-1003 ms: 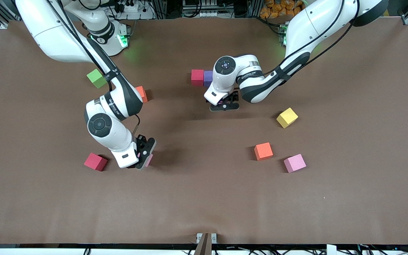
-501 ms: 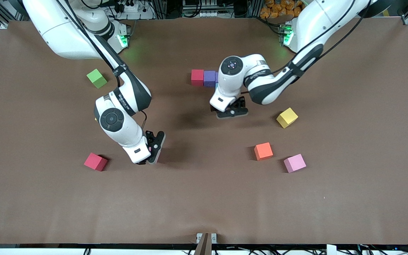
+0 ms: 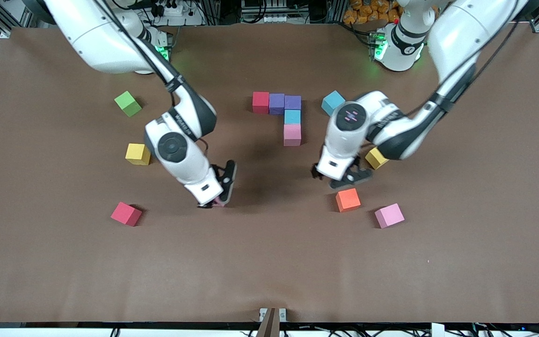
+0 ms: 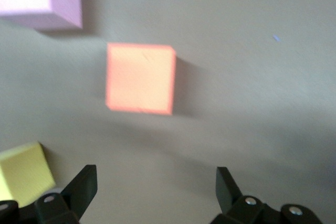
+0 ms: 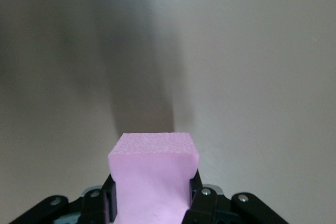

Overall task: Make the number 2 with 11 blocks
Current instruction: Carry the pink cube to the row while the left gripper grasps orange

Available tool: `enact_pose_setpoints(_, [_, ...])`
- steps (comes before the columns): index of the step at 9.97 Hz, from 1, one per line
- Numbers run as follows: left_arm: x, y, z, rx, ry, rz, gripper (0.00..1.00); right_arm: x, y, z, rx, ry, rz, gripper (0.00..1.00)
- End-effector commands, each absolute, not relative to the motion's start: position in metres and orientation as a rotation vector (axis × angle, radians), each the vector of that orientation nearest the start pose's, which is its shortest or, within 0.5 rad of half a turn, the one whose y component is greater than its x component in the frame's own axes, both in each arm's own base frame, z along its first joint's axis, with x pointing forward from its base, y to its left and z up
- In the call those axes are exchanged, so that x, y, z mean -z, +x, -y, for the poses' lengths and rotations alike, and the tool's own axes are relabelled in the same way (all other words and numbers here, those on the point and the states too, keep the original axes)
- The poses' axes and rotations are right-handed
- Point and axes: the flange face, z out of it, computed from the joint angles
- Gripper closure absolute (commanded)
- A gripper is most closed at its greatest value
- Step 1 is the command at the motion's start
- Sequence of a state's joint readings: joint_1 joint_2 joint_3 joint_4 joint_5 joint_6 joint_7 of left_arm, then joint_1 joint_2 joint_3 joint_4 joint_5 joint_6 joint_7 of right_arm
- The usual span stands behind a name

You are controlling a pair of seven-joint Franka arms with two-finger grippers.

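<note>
Plain brown tabletop (image 3: 269, 262). A red cube (image 3: 260, 102), two purple cubes (image 3: 284, 103), a light blue cube (image 3: 292, 116) and a pink cube (image 3: 292, 135) join; green cube (image 3: 127, 103) sits apart.

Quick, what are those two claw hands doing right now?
Left gripper: open, empty, over the table beside the orange block.
Right gripper: shut on a pink block.

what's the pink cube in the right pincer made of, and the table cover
The pink cube, clamped in the right pincer, looks like matte foam: its top is finely pebbled, with no shine. The brown table cover looks like matte paper or thin sheet, showing faint ripples; which one is unclear.
</note>
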State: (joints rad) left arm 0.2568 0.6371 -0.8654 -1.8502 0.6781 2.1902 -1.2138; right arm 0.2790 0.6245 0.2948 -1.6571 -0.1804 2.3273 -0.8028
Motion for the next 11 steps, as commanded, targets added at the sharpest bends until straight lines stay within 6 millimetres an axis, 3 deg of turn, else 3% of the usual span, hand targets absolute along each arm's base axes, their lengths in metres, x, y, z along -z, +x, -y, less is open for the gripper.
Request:
enact_pose_setpoints(1, [-0.272, 0.574, 0.285, 0.034, -3.091, 0.385, 0.0, -0.272, 0.565, -0.383, 0.123, -2.27, 2.162, 0.71])
enact_pose_setpoints(4, [-0.265, 0.603, 0.282, 0.056, -3.142, 0.44, 0.0, -0.257, 0.505, -0.441, 0.075, -2.122, 2.344, 0.72])
enact_pose_setpoints(7, [-0.247, 0.606, 0.29, 0.071, -3.134, 0.419, 0.0, -0.249, 0.464, -0.463, 0.037, -2.021, 2.475, 0.72])
enact_pose_setpoints(10, [-0.231, 0.606, 0.293, 0.073, -3.102, 0.404, 0.0, -0.231, 0.43, -0.472, 0.039, -2.17, 2.283, 0.73])
enact_pose_setpoints(11, [-0.228, 0.608, 0.288, 0.073, -3.095, 0.396, 0.0, -0.231, 0.427, -0.474, 0.035, -2.171, 2.282, 0.73])
